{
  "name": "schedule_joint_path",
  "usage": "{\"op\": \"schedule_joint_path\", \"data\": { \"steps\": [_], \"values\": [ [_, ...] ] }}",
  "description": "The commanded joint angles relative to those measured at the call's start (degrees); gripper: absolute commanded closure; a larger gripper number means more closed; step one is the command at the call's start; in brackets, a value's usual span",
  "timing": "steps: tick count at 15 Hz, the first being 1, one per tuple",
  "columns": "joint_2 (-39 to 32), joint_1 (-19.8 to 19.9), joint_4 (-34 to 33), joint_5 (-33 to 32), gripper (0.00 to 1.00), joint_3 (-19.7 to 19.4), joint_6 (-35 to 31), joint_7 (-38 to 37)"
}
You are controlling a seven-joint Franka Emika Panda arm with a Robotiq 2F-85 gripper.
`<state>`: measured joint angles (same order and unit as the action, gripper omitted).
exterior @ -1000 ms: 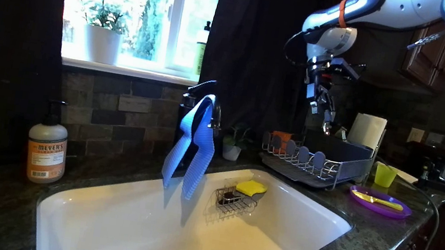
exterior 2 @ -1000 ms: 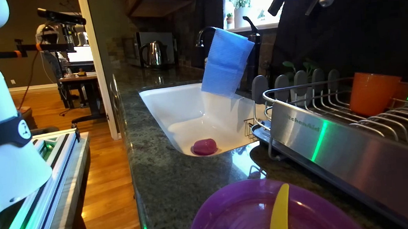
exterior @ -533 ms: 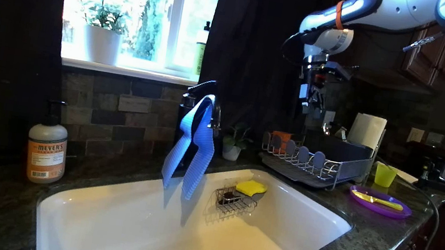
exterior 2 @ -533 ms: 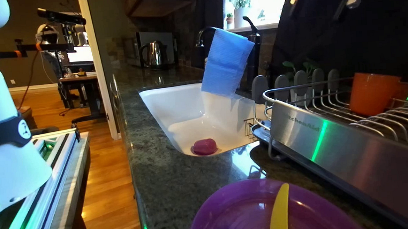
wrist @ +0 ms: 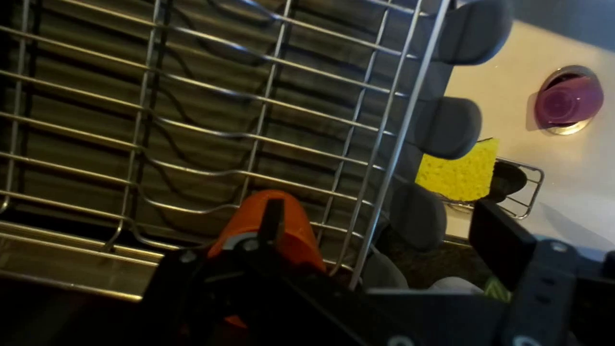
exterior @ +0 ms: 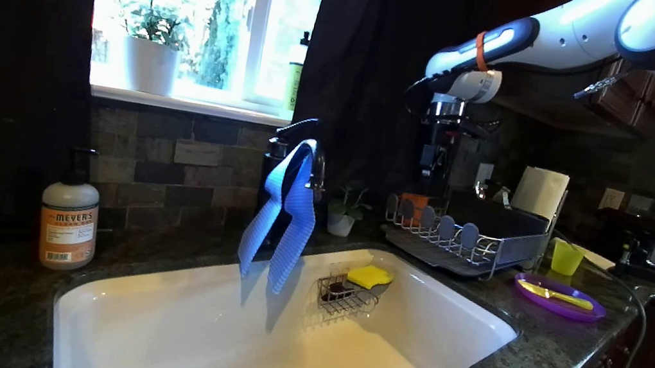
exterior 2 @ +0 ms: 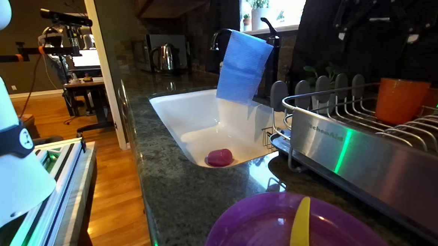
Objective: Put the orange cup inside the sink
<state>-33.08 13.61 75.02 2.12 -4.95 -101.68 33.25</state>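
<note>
smooth plastic orange cup (exterior 2: 399, 102), glossy white sink (exterior: 164, 322), metal dish rack (exterior 2: 375, 167), rough sponge (wrist: 459, 173)

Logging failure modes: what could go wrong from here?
Off-centre descent: in the wrist view, one finger of the open gripper overlaps the orange cup, the other finger appears beyond the dish rack; a finger could hit cup or rack.
Snag: the cup sits inside the rack, so it might catch when lifted.
Landing: a magenta cup sits in the sink; the orange one might tip against it.
</note>
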Motion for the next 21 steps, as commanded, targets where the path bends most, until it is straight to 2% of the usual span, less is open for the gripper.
{"op": "schedule_joint_path", "data": {
  "steps": [1,3,4,5,7,8,9,11,12,13,15,16,17,19,20,21],
  "values": [
    [-3.29,1.16,-2.09,-0.48,0.09,1.78,-4.48,2.06],
    [-4.39,1.43,-2.44,-0.27,0.09,2.16,-6.75,2.53],
    [-4.96,1.61,-2.91,-0.21,0.12,2.22,-7.32,2.59],
    [-5.61,1.91,-3.59,0.04,0.2,2.4,-7.79,2.87],
    [-6.54,2.43,-4.99,0.38,0.24,2.74,-8.24,3.14],
    [-7.17,2.76,-6.09,0.64,0.32,2.97,-7.84,3.25],
    [-7.9,2.98,-7.08,0.69,0.3,3.08,-7.47,3.22],
    [-9.26,3.24,-8.36,0.41,0.37,3.21,-7.6,3.22],
    [-9.87,3.36,-9.03,0.39,0.42,3.31,-7.64,3.27],
    [-10.58,3.5,-9.71,0.53,0.54,3.49,-7.68,3.3],
    [-11.88,3.65,-11.03,0.73,0.52,3.9,-7.6,3.41],
    [-12.37,3.61,-11.47,0.58,0.58,4.05,-7.66,3.53],
    [-12.76,3.63,-11.81,0.58,0.55,4.25,-7.76,3.62],
    [-12.88,3.64,-11.88,0.6,0.8,4.65,-7.97,4.17],
    [-12.64,3.6,-11.75,0.55,0.81,4.82,-8.3,4.49],
    [-11.83,3.56,-11.06,0.65,0.87,5.08,-8.75,4.88]
  ]
}}
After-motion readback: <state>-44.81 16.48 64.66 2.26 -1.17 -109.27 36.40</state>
